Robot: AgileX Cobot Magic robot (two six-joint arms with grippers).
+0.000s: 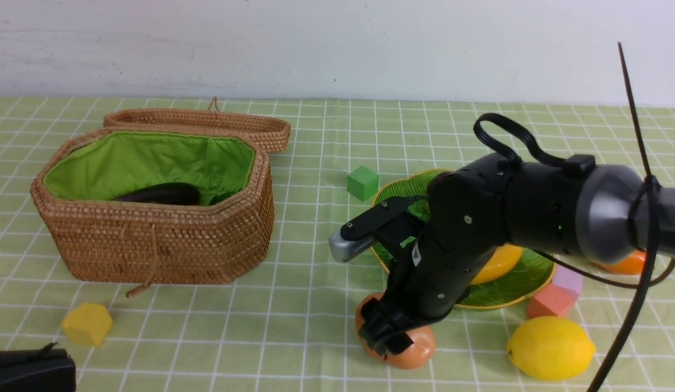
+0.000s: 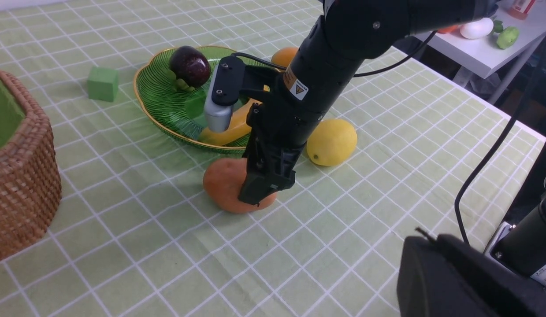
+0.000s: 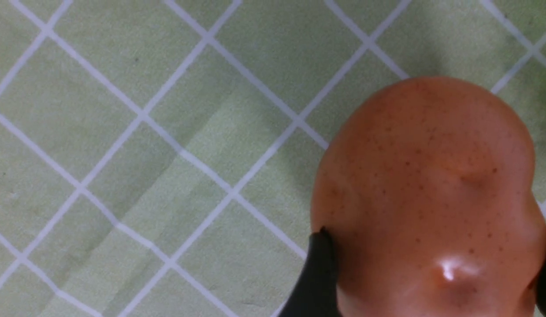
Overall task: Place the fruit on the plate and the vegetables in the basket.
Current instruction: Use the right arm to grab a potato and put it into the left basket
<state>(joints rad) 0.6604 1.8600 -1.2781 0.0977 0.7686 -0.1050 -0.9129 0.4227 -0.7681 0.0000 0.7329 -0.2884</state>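
Green checked cloth covers the tabletop (image 1: 315, 136) under a white wall. The step in hand is picking up the potato (image 1: 420, 348), which sits on the cloth just in front of the plate (image 2: 167, 110). The right end effector (image 1: 390, 340) points down over it with a finger against each flank, though I cannot tell whether it is clamped on yet. The next move calls for closing the fingers on it, if that is still to be done, and a straight lift, then a carry left over the rim of the basket (image 1: 152, 245), whose lid lies open behind it. The left end effector (image 1: 29, 370) shows only at the frame edge, and its fingers are together. Counted: one eggplant (image 1: 163, 194) in the basket, one mangosteen (image 2: 190, 66) and one banana (image 2: 233, 127) on the plate, and one lemon (image 1: 549, 347) on the cloth awaiting its turn. One orange piece (image 1: 623, 265) lies beyond the plate, too hidden to name. Foam blocks seem to number four: green (image 1: 363, 182), yellow (image 1: 86, 324), pink (image 1: 569, 280) and coral (image 1: 549, 302).
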